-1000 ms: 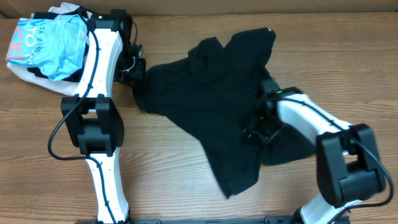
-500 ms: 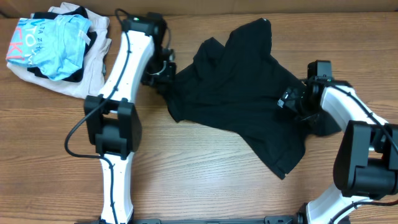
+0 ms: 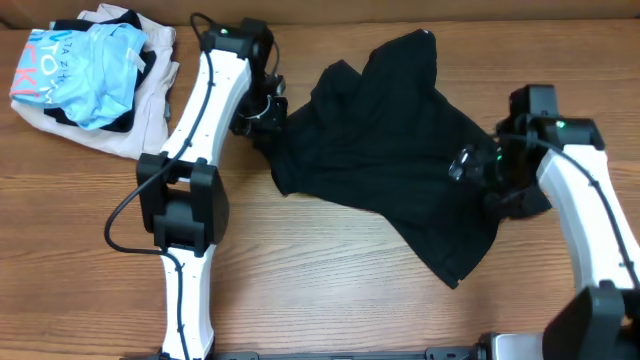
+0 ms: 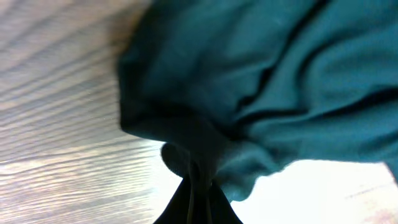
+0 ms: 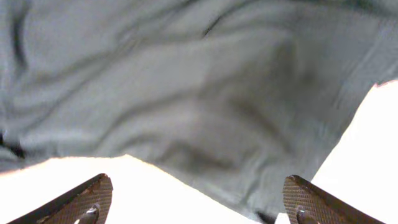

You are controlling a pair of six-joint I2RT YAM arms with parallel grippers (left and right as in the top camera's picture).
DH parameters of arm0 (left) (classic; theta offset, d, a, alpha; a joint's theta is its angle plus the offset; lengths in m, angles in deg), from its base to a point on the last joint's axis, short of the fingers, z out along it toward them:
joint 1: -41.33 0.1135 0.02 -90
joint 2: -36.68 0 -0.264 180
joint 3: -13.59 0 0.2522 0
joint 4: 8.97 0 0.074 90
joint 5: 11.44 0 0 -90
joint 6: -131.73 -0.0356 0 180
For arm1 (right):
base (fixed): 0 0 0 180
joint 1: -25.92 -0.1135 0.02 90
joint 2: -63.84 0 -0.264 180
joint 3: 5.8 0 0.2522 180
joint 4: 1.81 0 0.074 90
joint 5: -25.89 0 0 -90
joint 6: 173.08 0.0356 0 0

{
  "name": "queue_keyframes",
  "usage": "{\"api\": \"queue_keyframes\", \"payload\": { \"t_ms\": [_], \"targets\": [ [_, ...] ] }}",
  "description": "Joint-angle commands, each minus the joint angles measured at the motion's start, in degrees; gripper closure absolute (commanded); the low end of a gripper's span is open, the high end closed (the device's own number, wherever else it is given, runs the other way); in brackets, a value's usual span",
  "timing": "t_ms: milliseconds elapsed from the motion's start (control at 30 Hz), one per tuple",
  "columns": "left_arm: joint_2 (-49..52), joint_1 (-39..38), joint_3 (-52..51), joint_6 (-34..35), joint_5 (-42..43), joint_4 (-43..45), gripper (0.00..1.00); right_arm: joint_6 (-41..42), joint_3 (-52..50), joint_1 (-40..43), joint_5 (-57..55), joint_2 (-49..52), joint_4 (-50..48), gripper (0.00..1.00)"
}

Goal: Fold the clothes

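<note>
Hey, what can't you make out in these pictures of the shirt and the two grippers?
- Overhead: left gripper fingertips, hidden by its wrist and the shirt.
- Overhead: shirt's right edge, covered by the right arm.
- Right wrist: table beneath, washed out white.
- Overhead: shirt's tag, too small to read.

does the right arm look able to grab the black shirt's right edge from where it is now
Probably yes: the right gripper is open and close over the right side of the black shirt, with fabric directly ahead of its fingers and nothing in between.

Clothes perhaps partly under right arm
</note>
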Motion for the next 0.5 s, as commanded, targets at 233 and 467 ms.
{"api": "queue_keyframes", "payload": {
  "t_ms": [233,467],
  "targets": [
    [0.02,5.73,1.11,1.18,-2.73,2.03,0.96,6.64,-19.87,-11.5,-3.93,-0.2,-5.6,0.09],
    [0.02,10.03,1.11,1.2,-2.45,4.83,0.96,8.55,-26.21,-18.23,-2.95,-0.2,-12.31,0.13]
  ]
}}
